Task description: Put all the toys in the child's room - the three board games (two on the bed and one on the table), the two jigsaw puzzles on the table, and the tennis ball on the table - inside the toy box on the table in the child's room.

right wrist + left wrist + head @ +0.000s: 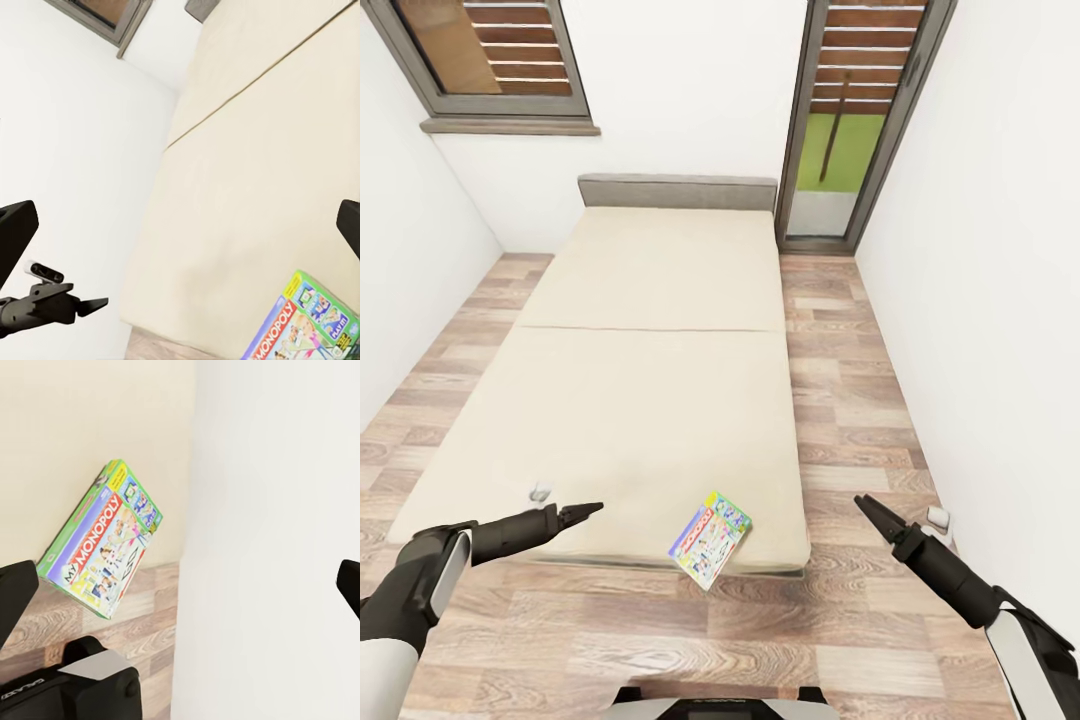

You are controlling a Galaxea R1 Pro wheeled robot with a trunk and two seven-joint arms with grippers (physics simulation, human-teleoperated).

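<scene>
Board game (710,538) is overhanging the bed (660,400) edge: light, stiff, best pinched there. Left gripper (588,511) and right gripper (868,509) are being held empty; jaw gap unclear.

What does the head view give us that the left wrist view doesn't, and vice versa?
Head view alone: the whole bed with its grey headboard, two dark-framed windows, and both grippers, left gripper and right gripper, apart from the game and empty. Left wrist view alone: the lid is close enough to read "MY MONOPOLY", plus the box's green edge. Shared: the board game at the bed's near edge, overhanging the wood-plank floor, and the white wall.
</scene>
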